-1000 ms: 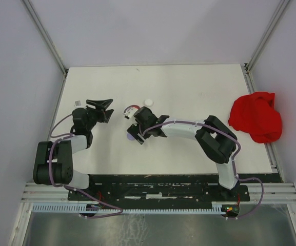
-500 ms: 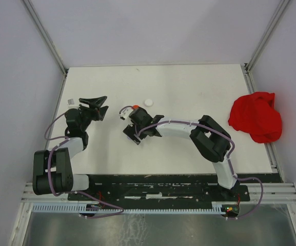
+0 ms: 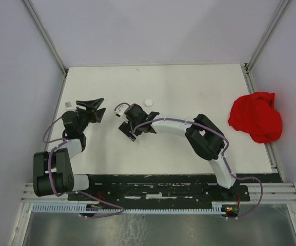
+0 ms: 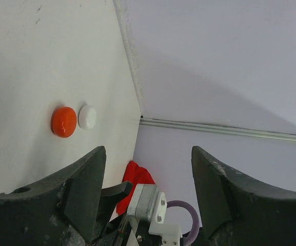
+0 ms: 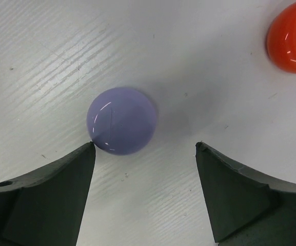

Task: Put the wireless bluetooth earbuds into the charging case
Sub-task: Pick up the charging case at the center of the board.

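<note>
No earbuds show in any view. A round purple disc [image 5: 121, 127] lies flat on the white table, just ahead of my right gripper [image 5: 145, 146] and close to its left fingertip. That gripper is open and holds nothing. A red disc [image 5: 291, 36] lies further off at the upper right. From the left wrist, the red disc [image 4: 64, 121] sits near a white disc [image 4: 87, 117]. I cannot tell whether any disc is the charging case. My left gripper [image 4: 148, 154] is open and empty, tilted up off the table. From above, the left gripper [image 3: 97, 106] is at the table's left and the right gripper [image 3: 127, 128] beside it.
The white disc [image 3: 148, 102] lies just beyond the right wrist. A crumpled red cloth [image 3: 255, 117] sits at the table's right edge. The left wall and its metal rail [image 3: 60, 110] run close to the left gripper. The right arm's camera mount [image 4: 150, 202] shows between the left fingers.
Both arms have shifted left. The right gripper has slid left and further back over the discs, covering the red one from above. The left gripper has swung toward the left wall. Both stay open.
</note>
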